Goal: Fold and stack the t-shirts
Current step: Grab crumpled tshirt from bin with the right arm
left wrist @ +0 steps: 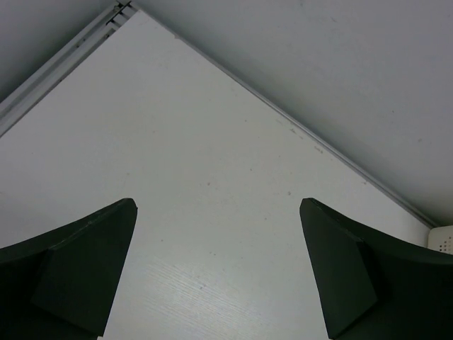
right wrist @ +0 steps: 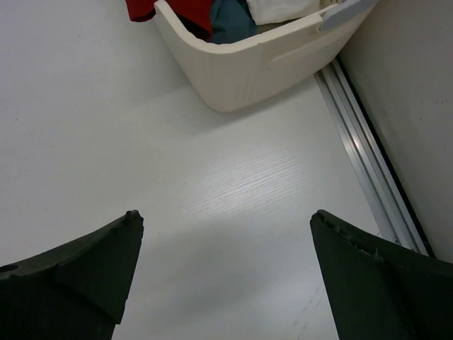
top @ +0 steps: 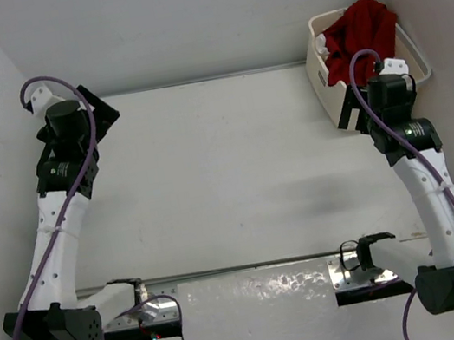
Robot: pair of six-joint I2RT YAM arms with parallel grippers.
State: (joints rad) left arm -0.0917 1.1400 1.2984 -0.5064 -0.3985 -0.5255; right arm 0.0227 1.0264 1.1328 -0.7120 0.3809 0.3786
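Left end effector [left wrist: 218, 205] and right end effector [right wrist: 225, 216]: spread, empty. Ahead of the right, a laundry basket [right wrist: 248, 71] holds red t-shirt [right wrist: 141, 8], teal t-shirt [right wrist: 230, 21], white t-shirt [right wrist: 279, 8]: limp, light; probably pinch a raised fold.

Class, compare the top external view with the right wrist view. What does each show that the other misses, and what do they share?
Only the top external view shows the left arm and the whole spread of the white table. Only the right wrist view shows a teal-blue shirt in the basket, and the right gripper close up with its fingers wide apart. Both show the cream laundry basket and the red shirt spilling over its rim.
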